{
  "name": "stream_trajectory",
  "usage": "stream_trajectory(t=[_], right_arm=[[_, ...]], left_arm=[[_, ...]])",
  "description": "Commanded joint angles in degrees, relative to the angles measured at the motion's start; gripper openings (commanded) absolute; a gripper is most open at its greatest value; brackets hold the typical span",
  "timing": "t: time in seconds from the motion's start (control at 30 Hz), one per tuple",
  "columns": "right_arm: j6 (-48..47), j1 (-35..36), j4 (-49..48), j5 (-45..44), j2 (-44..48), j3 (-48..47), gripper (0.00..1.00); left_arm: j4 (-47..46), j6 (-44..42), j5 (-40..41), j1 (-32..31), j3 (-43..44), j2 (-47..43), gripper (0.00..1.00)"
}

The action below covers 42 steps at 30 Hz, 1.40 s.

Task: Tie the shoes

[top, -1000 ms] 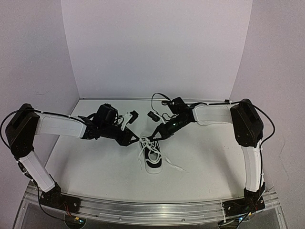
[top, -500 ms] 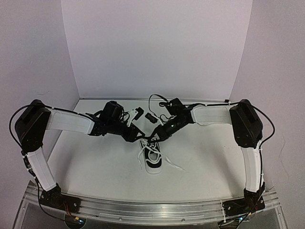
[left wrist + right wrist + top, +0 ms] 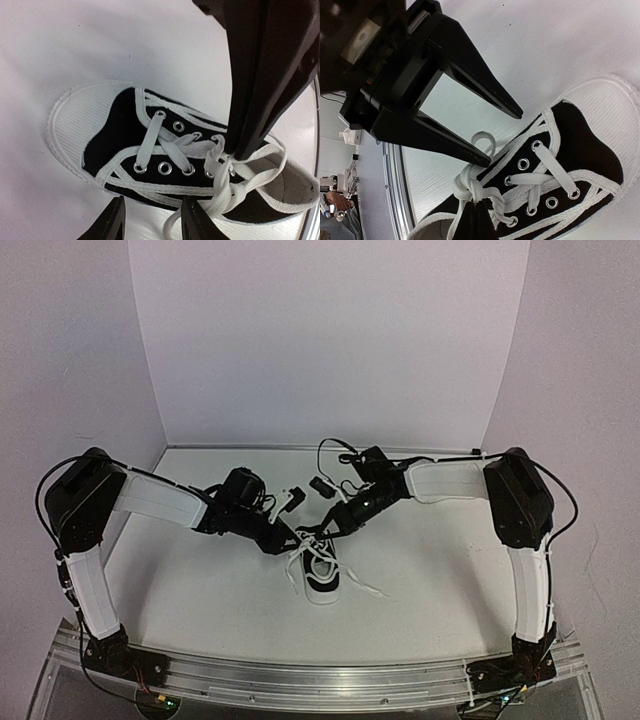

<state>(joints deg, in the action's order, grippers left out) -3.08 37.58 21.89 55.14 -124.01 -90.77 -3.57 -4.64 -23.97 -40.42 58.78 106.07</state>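
Right gripper [image 3: 236, 150] clamps lace [image 3: 470, 187] at knot on shoe [image 3: 107, 135], likely holding tension so left gripper [image 3: 504, 137], fingers wide, can take loop [image 3: 482, 140].

White table [image 3: 200, 590], one black sneaker [image 3: 322, 580] lying on it, white lace [image 3: 366, 588] trailing beside

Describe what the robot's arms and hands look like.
The left arm and right arm have white covers on their long segments, with black joints. Thin black cables loop beside them. The left hand and right hand are black, each with two tapered fingers.
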Motion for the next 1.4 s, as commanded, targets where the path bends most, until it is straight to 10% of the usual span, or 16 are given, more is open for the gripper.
stream_trajectory(t=[0.0,0.53,1.37], right_arm=[[-0.9,-0.8,-0.3,0.6,4.1,0.3,0.00],[-0.7,-0.8,-0.6,2.1,3.2,0.2,0.00],[0.1,-0.8,-1.1,2.9,1.8,-0.4,0.00]], left_arm=[[-1.0,-0.5,-1.7,0.1,-1.3,0.8,0.39],[-13.4,-11.7,9.9,-0.1,-13.4,-18.8,0.45],[15.1,-48.8,8.3,-9.5,8.5,-6.8,0.23]])
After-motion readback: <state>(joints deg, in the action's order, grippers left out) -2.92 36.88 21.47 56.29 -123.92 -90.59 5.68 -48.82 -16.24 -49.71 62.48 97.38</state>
